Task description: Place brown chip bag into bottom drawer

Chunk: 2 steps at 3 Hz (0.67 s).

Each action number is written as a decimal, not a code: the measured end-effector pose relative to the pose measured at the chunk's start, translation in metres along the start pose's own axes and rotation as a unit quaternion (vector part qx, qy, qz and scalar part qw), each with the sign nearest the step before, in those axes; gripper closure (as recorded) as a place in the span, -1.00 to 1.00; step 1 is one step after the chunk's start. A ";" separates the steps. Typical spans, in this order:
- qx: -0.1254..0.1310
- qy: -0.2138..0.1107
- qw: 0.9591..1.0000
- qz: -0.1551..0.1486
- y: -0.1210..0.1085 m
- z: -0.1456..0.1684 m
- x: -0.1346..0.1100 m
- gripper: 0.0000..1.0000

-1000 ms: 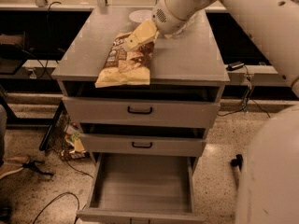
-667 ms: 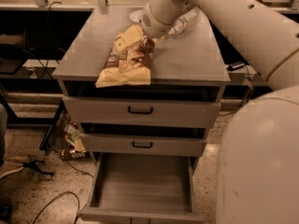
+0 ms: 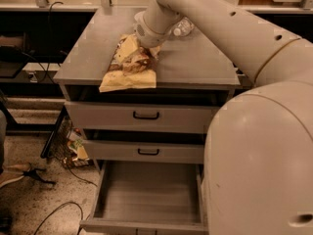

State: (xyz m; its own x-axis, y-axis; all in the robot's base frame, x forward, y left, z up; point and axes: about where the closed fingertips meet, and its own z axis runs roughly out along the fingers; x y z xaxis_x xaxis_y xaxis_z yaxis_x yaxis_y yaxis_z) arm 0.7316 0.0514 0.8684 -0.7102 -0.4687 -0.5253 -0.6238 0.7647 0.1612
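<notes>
Crinkly brown chip bag (image 3: 128, 71) lies front-to-back on the cabinet top (image 3: 205, 62), far end at the hand (image 3: 145, 50) (grip impossible to tell)

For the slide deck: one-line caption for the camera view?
Gripper at the brown chip bag atop the cabinet; bottom drawer open below.

Brown chip bag (image 3: 128, 75): crinkled tan, dark centre, lying on cabinet top (image 3: 195, 62), lower end at front edge. Gripper (image 3: 141, 49) at its far end. Bottom drawer (image 3: 146, 195): grey, pulled open.
</notes>
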 end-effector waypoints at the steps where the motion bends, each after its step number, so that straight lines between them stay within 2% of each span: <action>1: -0.002 -0.006 1.000 0.006 0.000 0.003 0.000 -0.02; 2: -0.009 -0.030 1.000 0.002 0.006 -0.013 -0.001 0.44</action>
State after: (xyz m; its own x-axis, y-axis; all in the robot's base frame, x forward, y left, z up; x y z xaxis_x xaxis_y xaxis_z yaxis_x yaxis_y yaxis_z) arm 0.7241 0.0512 0.8804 -0.6922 -0.4388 -0.5730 -0.6280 0.7575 0.1785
